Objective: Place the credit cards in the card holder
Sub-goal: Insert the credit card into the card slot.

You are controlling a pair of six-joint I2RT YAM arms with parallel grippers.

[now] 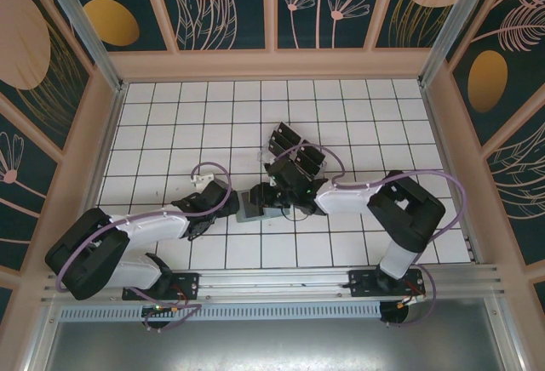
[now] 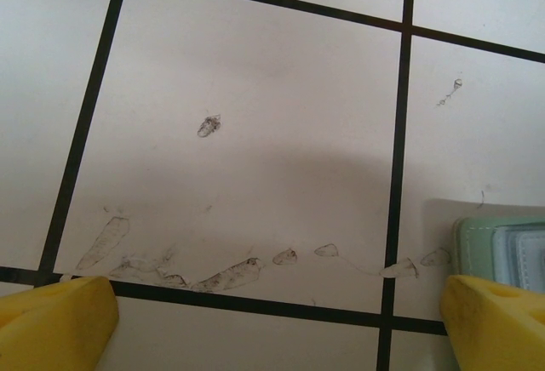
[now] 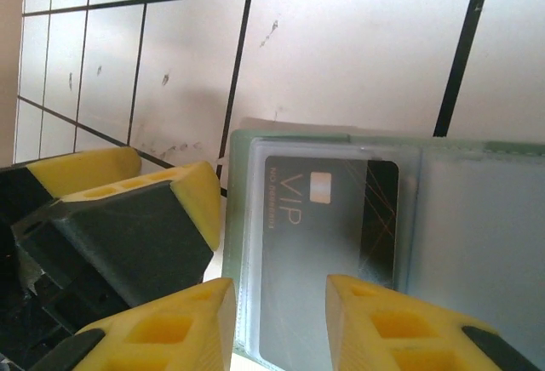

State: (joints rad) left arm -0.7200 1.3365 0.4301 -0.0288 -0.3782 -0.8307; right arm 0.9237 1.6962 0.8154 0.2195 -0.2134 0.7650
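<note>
While in card holder (image 3: 477, 218), credit card (image 3: 324, 260) runs toward right tool (image 3: 281, 303).

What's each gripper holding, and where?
Left gripper: nothing, open. Right gripper: unclear; it straddles the near end of the card in the holder.

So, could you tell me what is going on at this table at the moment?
Two robot arms are working over a pale green card holder. One black VIP card is in its clear pocket, and the right hand is open just over the card's near edge. The left hand is open beside the holder, gripping nothing. More credit cards lie on the tiled table beyond.
</note>
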